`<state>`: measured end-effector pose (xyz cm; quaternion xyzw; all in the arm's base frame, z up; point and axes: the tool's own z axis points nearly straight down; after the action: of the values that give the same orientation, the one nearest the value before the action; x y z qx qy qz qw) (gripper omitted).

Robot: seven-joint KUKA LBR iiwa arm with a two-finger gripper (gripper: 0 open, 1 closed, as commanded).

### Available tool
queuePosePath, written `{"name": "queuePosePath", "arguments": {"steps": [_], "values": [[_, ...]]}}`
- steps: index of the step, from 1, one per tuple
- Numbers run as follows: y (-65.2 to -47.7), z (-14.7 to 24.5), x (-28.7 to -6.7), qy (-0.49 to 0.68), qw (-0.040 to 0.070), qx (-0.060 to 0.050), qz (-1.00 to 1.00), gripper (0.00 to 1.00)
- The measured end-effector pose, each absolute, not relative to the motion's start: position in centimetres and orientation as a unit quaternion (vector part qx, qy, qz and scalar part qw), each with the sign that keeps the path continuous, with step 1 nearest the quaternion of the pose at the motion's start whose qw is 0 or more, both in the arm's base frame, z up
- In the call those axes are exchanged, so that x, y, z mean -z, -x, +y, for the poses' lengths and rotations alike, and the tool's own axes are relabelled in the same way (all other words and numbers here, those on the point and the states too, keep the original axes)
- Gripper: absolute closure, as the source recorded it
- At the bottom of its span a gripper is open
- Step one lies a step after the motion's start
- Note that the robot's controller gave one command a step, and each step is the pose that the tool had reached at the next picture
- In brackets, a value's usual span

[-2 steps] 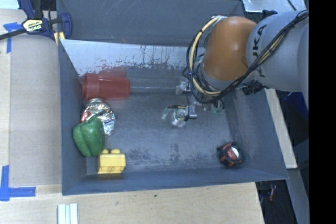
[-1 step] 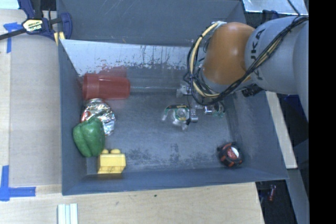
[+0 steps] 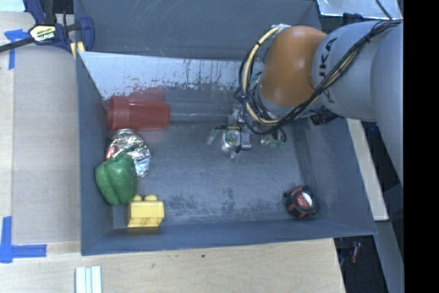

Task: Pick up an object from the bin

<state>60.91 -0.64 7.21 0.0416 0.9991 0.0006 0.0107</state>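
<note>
My gripper hangs over the bare middle of the bin floor, below the arm's orange cover, with no loose thing directly beneath it. A small black and red round thing lies toward the bin's near right corner, apart from the gripper. A red plastic cup lies on its side at the far left.
Along the left wall lie a crumpled silver foil ball, a green pepper-shaped toy and a yellow block. The arm comes in from the right over the bin's right wall.
</note>
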Motion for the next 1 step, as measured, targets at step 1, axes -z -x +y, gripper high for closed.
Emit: {"name": "queuePosePath", "arguments": {"steps": [1], "values": [[-60.91, -0.64, -7.21, -0.042, 0.011, -0.001, 0.999, 1.00]]}}
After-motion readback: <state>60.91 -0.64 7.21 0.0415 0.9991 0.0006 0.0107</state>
